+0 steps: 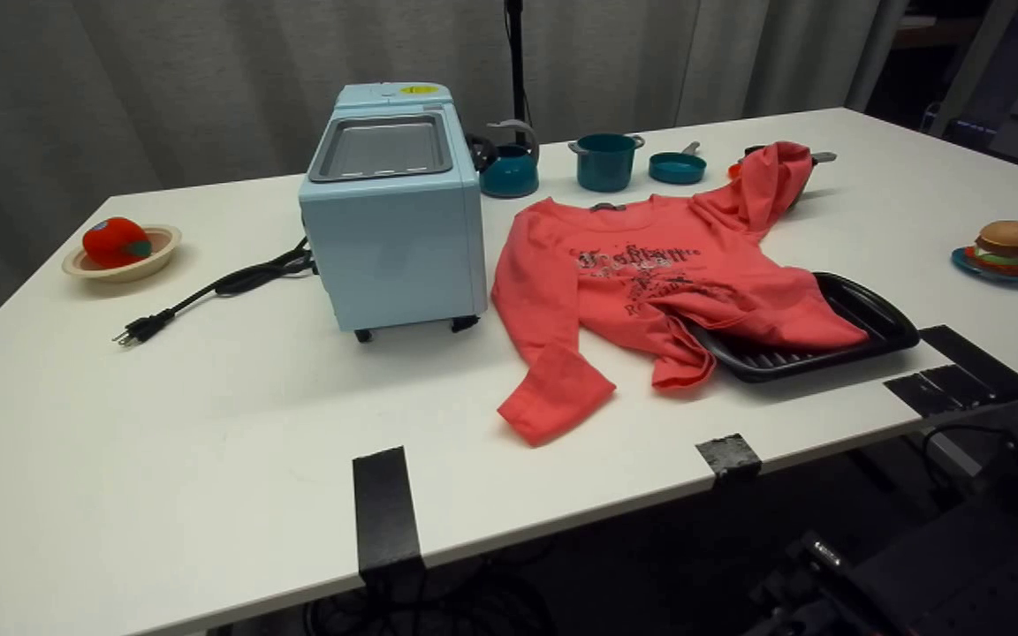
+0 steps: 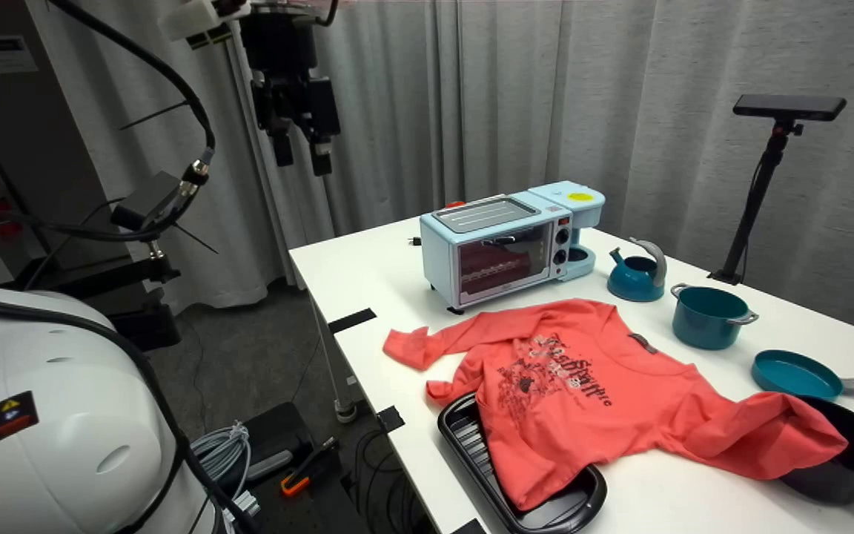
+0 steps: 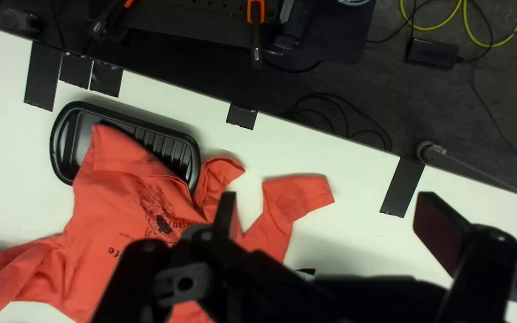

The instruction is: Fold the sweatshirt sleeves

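Observation:
The coral-red sweatshirt (image 1: 633, 225) lies spread on the table in both exterior views (image 2: 620, 356) and the wrist view (image 3: 101, 215). Its hem drapes into a black ribbed pan (image 1: 880, 322). One sleeve (image 1: 540, 300) runs beside the light-blue appliance to the front, its cuff end bent sideways (image 3: 301, 193). The other sleeve (image 2: 753, 437) stretches away and rests on a black pot (image 2: 853, 460); it also shows in the wrist view (image 3: 16, 269). My gripper (image 2: 302, 157) is open and empty, high above the table; in the wrist view its fingers (image 3: 328, 202) are wide apart.
The light-blue appliance (image 1: 394, 247) stands close beside the near sleeve, its cord (image 1: 235, 281) trailing away. A teal kettle (image 2: 636, 278), pot (image 2: 709, 315) and frying pan (image 2: 798, 373) stand behind the collar. A bowl (image 1: 125, 265) and a toy burger (image 1: 1008, 247) sit farther off.

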`<state>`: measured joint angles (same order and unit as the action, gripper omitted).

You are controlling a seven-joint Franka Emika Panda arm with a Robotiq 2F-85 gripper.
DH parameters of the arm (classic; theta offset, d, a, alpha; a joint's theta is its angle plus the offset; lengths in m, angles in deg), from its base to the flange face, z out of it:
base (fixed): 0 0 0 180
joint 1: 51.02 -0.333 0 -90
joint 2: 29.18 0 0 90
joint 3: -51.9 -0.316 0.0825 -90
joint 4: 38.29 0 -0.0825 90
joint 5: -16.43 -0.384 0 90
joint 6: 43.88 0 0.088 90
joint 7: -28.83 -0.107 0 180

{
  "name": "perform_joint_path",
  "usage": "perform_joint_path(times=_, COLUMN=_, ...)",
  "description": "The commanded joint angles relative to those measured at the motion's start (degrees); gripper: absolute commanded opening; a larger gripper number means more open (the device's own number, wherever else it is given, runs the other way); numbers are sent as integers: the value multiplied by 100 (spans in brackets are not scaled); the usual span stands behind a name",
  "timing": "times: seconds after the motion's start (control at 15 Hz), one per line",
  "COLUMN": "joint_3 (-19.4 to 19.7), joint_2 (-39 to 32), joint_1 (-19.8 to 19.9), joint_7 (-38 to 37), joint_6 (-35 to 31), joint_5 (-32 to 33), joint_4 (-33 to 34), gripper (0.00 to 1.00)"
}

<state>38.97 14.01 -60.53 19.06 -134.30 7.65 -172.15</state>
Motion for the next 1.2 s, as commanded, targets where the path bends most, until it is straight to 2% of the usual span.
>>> perform_joint_path(times=0.0, joint_3=103, joint_2=-279, joint_1=119, joint_7=246, joint_6=-321, joint_5=200, joint_4=37, gripper=100)
perform_joint_path(times=0.33, joint_3=345, joint_2=-908, joint_1=154, joint_7=413, joint_6=-1325, joint_5=170, joint_4=-184, gripper=100)
perform_joint_path(times=0.73, joint_3=341, joint_2=-1817, joint_1=93, joint_7=328, joint_6=-2738, joint_5=174, joint_4=-547, gripper=100)
perform_joint_path(times=1.07, joint_3=374, joint_2=-2440, joint_1=95, joint_7=379, joint_6=-3229, joint_5=247, joint_4=-514, gripper=100)
perform_joint_path(times=1.13, joint_3=363, joint_2=-2322, joint_1=80, joint_7=255, joint_6=-3077, joint_5=196, joint_4=-531, gripper=100)
